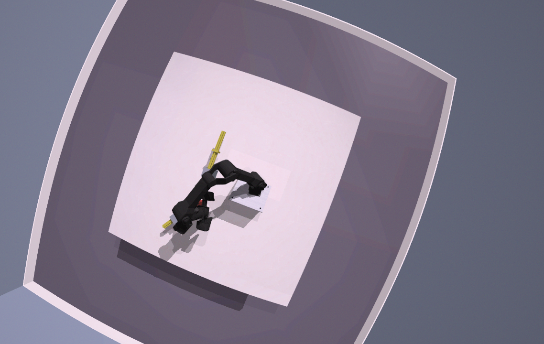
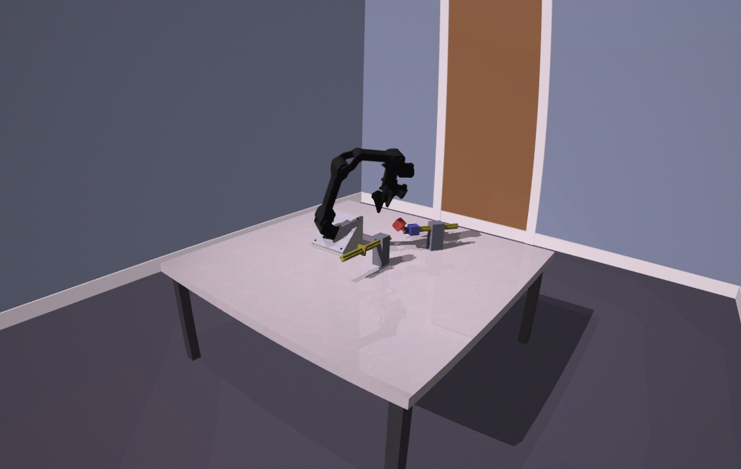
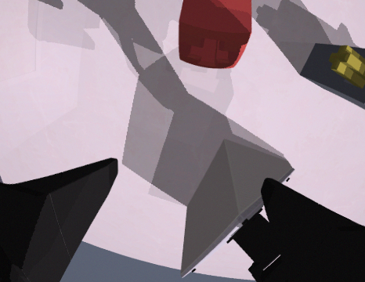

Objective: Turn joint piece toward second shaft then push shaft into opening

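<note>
Claw (image 1: pixel 206 209) (image 2: pixel 382 205) (image 3: pixel 191 177): wide open, holding nothing.
Red joint piece (image 1: pixel 200 202) (image 2: pixel 398 223) (image 3: pixel 215 35): below the claw, seemingly untouched, cross-shaped opening visible.

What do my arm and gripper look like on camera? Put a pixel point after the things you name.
The arm (image 1: pixel 194 194) (image 2: pixel 332 189) is matte black all over, built of chunky angular links with rounded joint housings. The gripper (image 2: pixel 383 208) (image 3: pixel 191 177) is black too: two broad fingers, each a faceted wedge narrowing to a blunt tip. I can make out no cables, stickers or lettering on either.
</note>
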